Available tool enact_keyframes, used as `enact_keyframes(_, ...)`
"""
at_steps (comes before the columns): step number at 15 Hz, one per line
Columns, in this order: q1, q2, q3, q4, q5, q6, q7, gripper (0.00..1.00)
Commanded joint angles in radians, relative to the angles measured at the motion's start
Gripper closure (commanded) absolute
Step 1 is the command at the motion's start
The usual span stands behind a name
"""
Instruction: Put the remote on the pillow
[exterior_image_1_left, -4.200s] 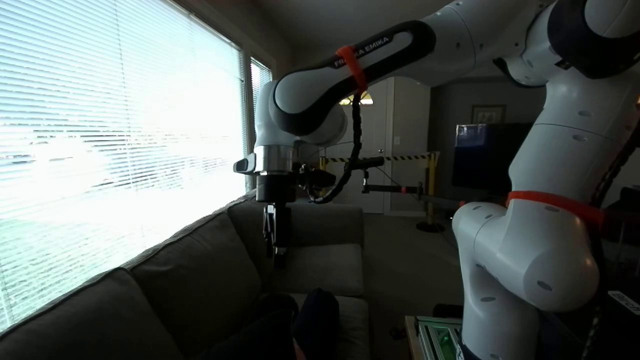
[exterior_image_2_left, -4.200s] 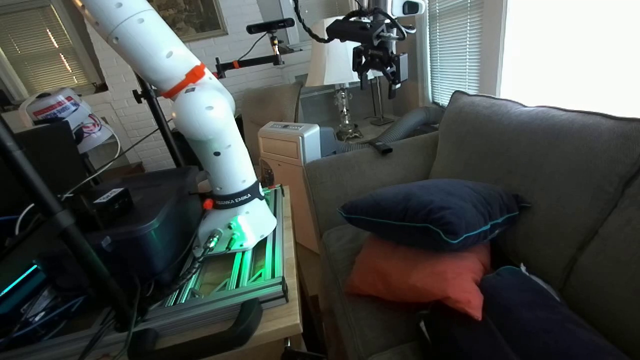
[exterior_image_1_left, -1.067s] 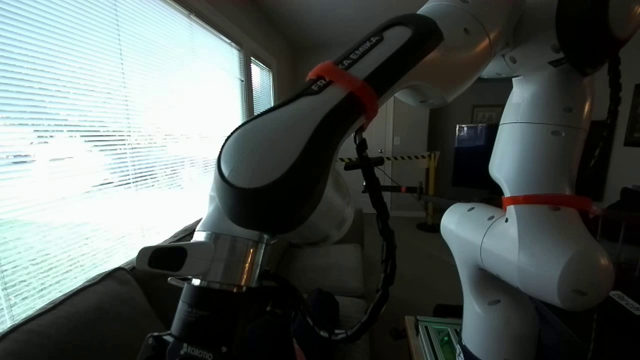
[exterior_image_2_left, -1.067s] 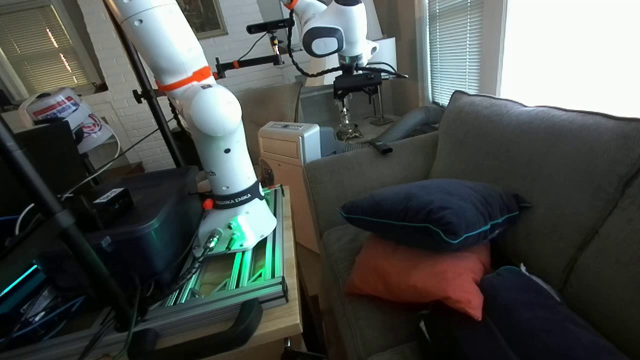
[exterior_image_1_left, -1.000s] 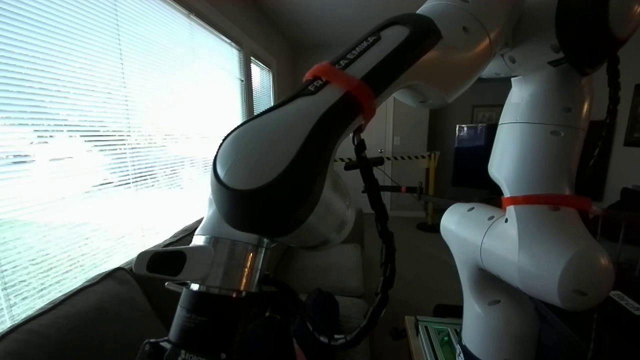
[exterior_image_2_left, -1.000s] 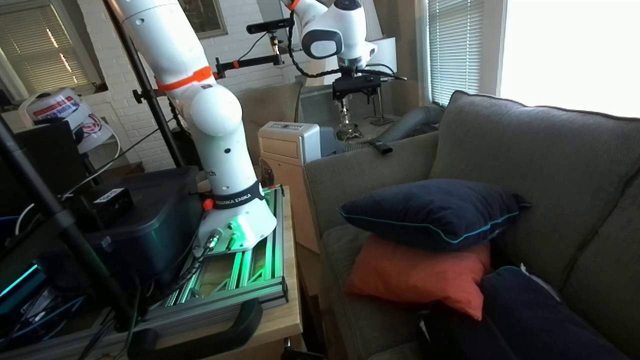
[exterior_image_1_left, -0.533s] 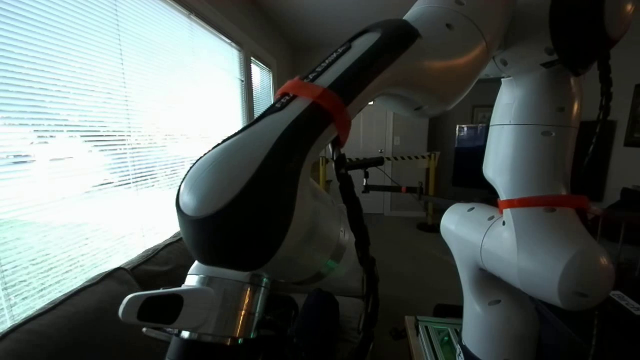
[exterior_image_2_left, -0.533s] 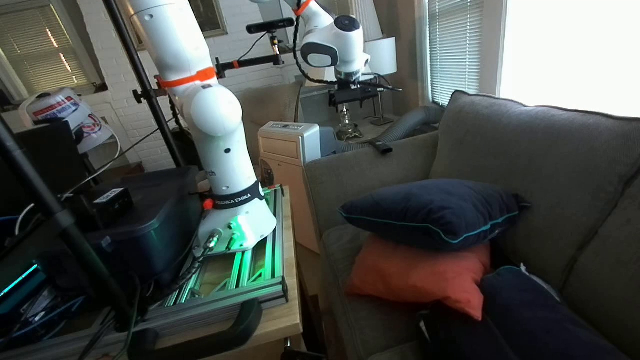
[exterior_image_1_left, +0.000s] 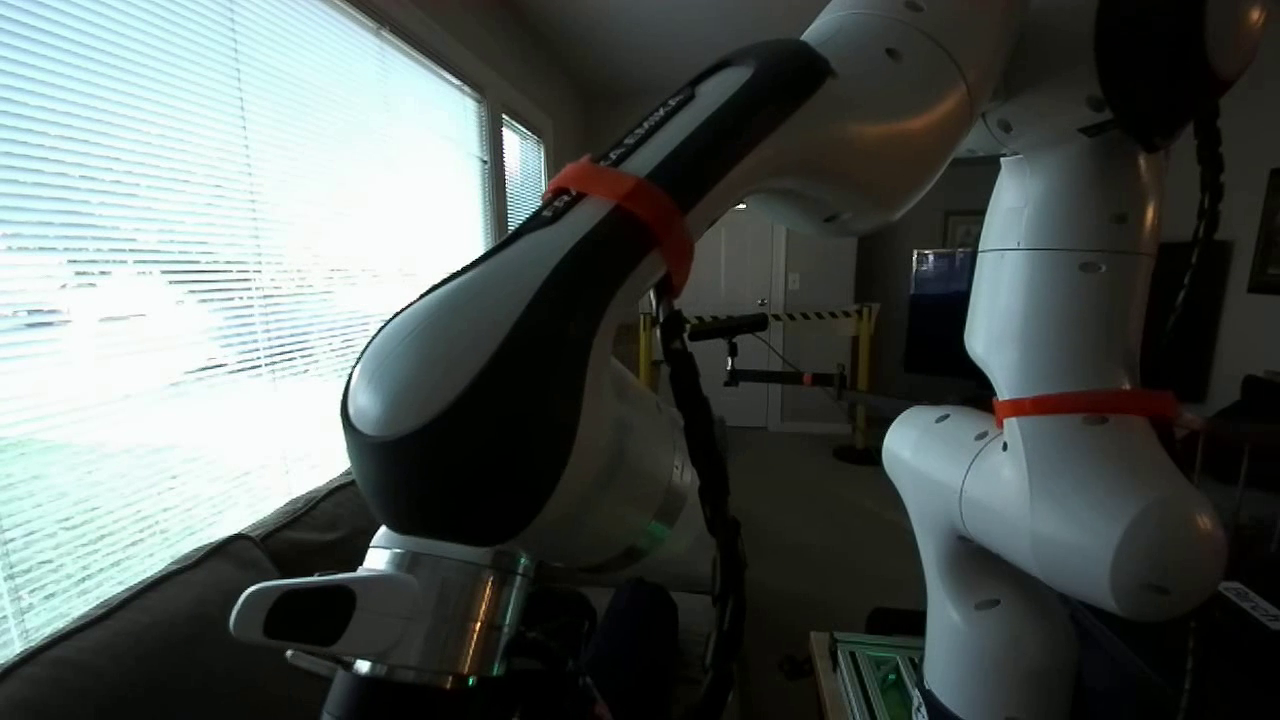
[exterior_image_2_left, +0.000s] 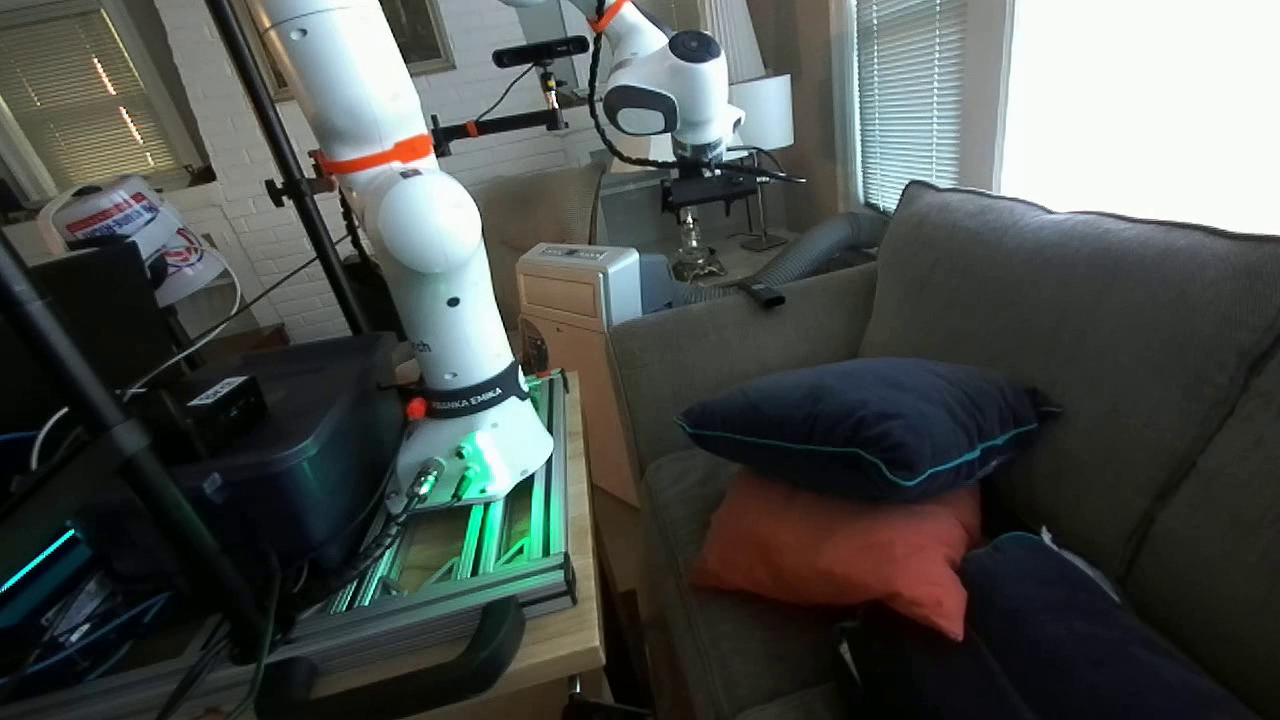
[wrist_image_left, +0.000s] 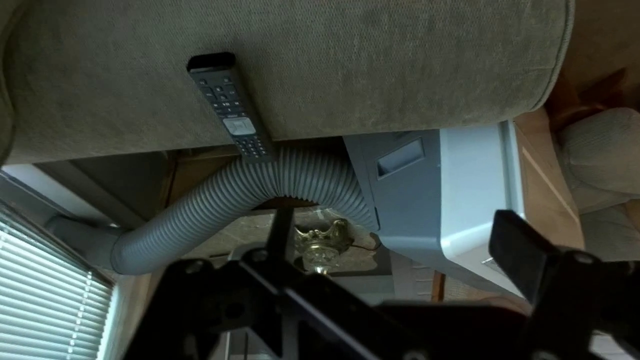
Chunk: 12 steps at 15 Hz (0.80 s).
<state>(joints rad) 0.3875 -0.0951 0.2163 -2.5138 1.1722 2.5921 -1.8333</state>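
One remote (wrist_image_left: 233, 107) lay on the sofa arm (wrist_image_left: 380, 70), likely light and stiff, best pinched mid-length across its width; the empty gripper (wrist_image_left: 394, 220) stood spread.

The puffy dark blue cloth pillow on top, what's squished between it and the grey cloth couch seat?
A plump orange cloth pillow lies between the top dark blue pillow and the couch seat; an exterior view shows it.

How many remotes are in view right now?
1: the remote on the sofa armrest; the wrist view and an exterior view show the same one. Others could be hidden.
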Motion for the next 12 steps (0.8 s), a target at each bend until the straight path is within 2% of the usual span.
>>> enact_keyframes(1, -0.021, 0.096, 0.064, 0.038, -0.007, 0.159, 0.174, 0.00)
enact_keyframes(3, -0.020, 0.152, 0.084, 0.054, -0.049, 0.226, 0.290, 0.00)
enact_keyframes(6, 0.012, 0.243, 0.081, 0.089, -0.091, 0.267, 0.385, 0.00)
enact_keyframes(12, 0.045, 0.385, 0.079, 0.192, -0.159, 0.285, 0.409, 0.00)
